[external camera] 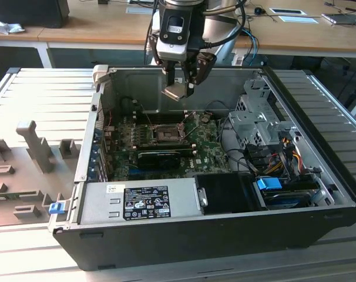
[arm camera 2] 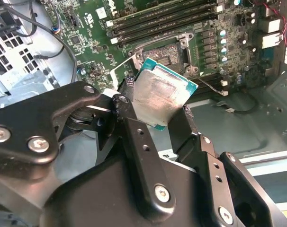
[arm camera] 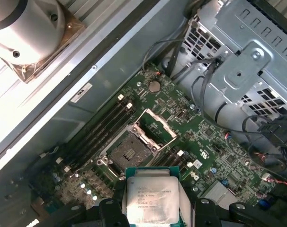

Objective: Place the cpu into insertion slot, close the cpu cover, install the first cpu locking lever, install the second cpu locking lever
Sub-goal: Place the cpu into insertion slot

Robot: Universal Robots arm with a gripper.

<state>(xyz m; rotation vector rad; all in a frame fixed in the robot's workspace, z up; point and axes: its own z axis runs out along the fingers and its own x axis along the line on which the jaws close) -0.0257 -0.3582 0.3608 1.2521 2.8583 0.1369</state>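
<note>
While the pincer (external camera: 179, 88) hangs over the open computer case (external camera: 225, 232) in the exterior view, it pinches the cpu (external camera: 175, 92) above the insertion slot (external camera: 166, 133). Second wrist view — the cpu (arm camera 2: 160, 97) sits tilted between both fingers (arm camera 2: 134, 127). First wrist view — the cpu cover (arm camera: 155, 126) stands open beside the bare insertion slot (arm camera: 127, 152).

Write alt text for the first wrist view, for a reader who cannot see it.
The gripper holds the cpu by its edges above the motherboard, clear of the insertion slot. The slot is empty, with the cpu cover swung open beside it.
</note>
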